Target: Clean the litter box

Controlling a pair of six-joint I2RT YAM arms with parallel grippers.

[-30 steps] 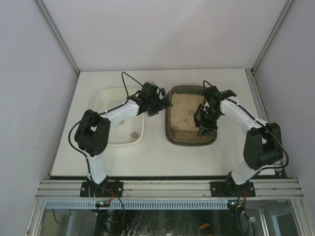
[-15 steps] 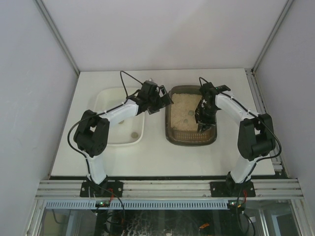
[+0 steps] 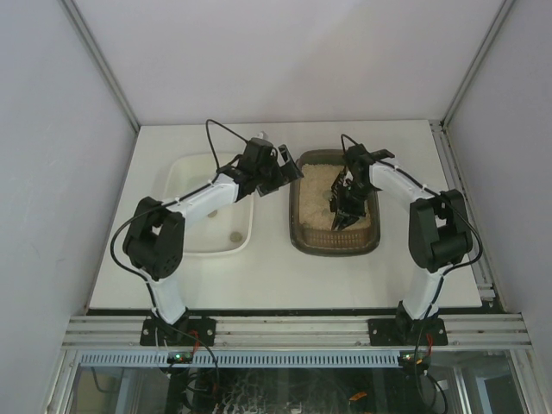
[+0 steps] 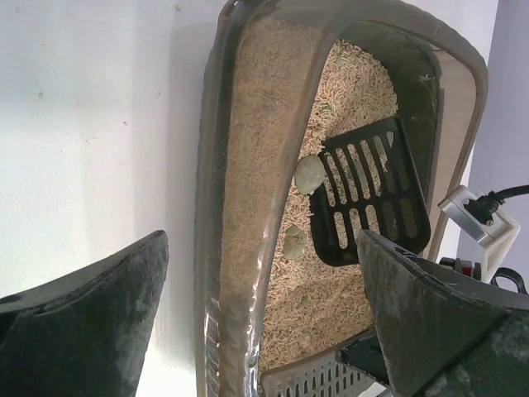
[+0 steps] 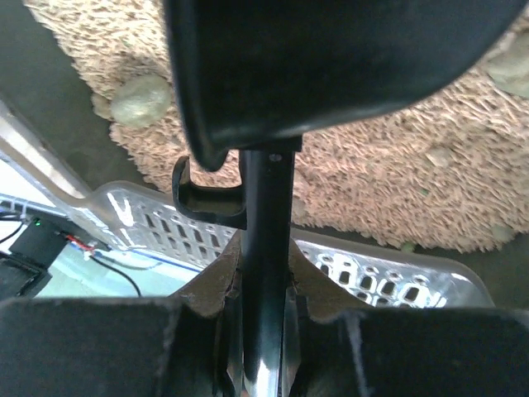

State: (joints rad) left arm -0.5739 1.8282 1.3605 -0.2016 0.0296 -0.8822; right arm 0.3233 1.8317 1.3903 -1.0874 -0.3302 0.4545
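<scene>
Counter (image 3: 276,280) layout: the litter box (image 3: 335,249) lies right of centre, closer to the far edge than to the near one, with its long sides running far to near. The white tray (image 3: 200,243) lies parallel on its left, just beside it with a narrow strip of counter between. One small round lump sits near the tray's near-right corner.

Left gripper (image 4: 263,248): jaws spread wide with nothing between the fingers (image 4: 83,331). It hangs over the box's left long wall, near the far-left corner of the box, with one finger on the counter side and one over the sand (image 4: 256,165). I cannot tell whether it touches the rim.

Right gripper (image 5: 263,289): closed tight on the scoop's thin black handle (image 5: 264,207), which runs straight up between the fingers (image 5: 124,347). The black slotted scoop (image 4: 372,194) has its blade tilted above the sand, near the middle of the box's width.

Box contents: pale beige sand is banked along the left wall, with dark bare floor showing at the edges in the right wrist view. Two greenish-grey lumps (image 4: 309,174) lie left of the blade; the upper one appears right at its edge in the left wrist view (the lower one sits just clear of it). A pale perforated panel (image 5: 165,219) spans one short end of the box, under the handle.
</scene>
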